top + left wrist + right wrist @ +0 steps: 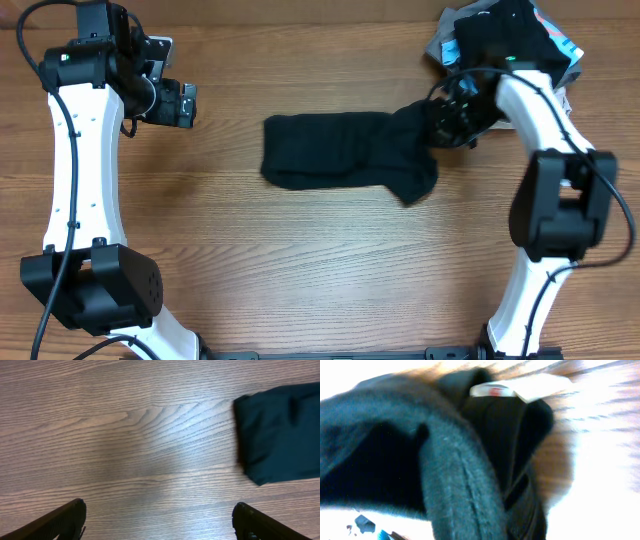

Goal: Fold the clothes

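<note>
A dark garment (345,152) lies spread in the middle of the wooden table, its right end bunched and lifted. My right gripper (447,118) is shut on that right end; in the right wrist view the dark cloth (445,470) with a white label (492,391) fills the frame and hides the fingers. My left gripper (178,104) is open and empty, hovering left of the garment. In the left wrist view its two fingertips (159,520) frame bare wood and the garment's left edge (280,435) shows at the upper right.
A pile of other clothes (515,40) sits at the back right corner behind my right arm. The wooden table (300,260) stretches in front of the garment.
</note>
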`<action>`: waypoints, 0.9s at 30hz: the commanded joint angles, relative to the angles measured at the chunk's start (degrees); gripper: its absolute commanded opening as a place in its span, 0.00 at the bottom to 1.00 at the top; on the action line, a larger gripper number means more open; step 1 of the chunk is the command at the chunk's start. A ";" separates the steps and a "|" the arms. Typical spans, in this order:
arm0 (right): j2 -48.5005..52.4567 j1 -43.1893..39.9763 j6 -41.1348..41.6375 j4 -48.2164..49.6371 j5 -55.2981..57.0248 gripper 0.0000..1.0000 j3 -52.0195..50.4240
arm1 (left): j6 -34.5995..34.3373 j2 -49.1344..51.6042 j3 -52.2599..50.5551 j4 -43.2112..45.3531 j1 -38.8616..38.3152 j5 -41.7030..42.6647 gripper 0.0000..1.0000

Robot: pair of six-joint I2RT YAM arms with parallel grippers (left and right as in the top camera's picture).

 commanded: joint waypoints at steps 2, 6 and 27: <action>-5.97 2.97 -0.31 -0.79 -0.48 0.04 1.49 | -0.35 -0.26 0.46 0.04 0.37 -0.42 0.96; -6.51 8.09 1.27 0.00 -0.46 0.04 2.54 | -0.33 -0.26 0.46 0.07 0.37 -0.42 0.96; 1.25 33.83 17.73 30.08 11.65 0.04 2.54 | -0.33 -0.24 0.44 0.09 0.22 1.79 0.97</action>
